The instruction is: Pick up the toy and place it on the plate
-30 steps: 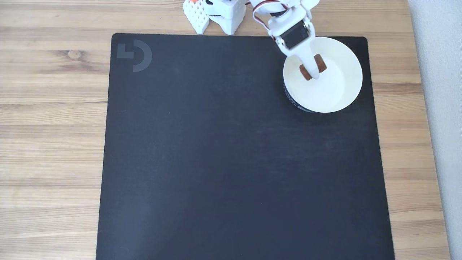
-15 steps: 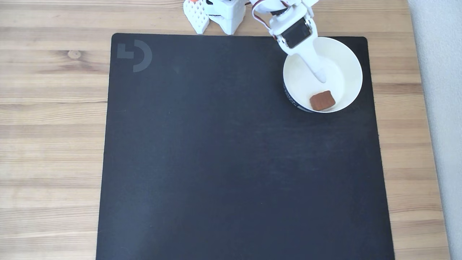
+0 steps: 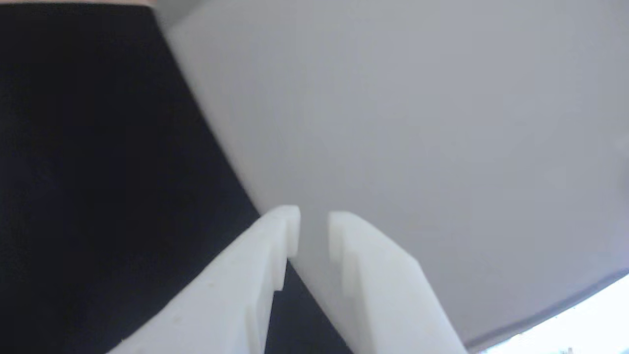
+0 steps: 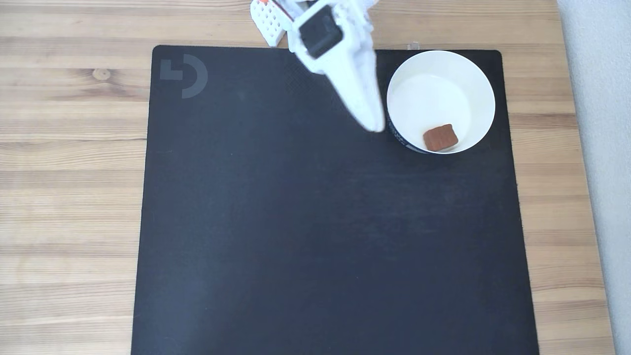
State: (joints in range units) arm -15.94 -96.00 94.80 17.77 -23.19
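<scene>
The toy [image 4: 440, 137] lies flat inside the plate [image 4: 478, 79], at the lower right of its white hollow in the fixed view, so the placing looks done and the step in hand is, as I judge it, getting the arm away cleanly. The gripper [image 4: 375, 125] hangs just left of the plate's rim over the black mat [image 4: 296, 222], and in the wrist view its fingers [image 3: 275, 246] stand a little apart with nothing between them. The retreat is best made upward and toward the frame's upper middle, well clear of the rim, so the plate is not nudged.
</scene>
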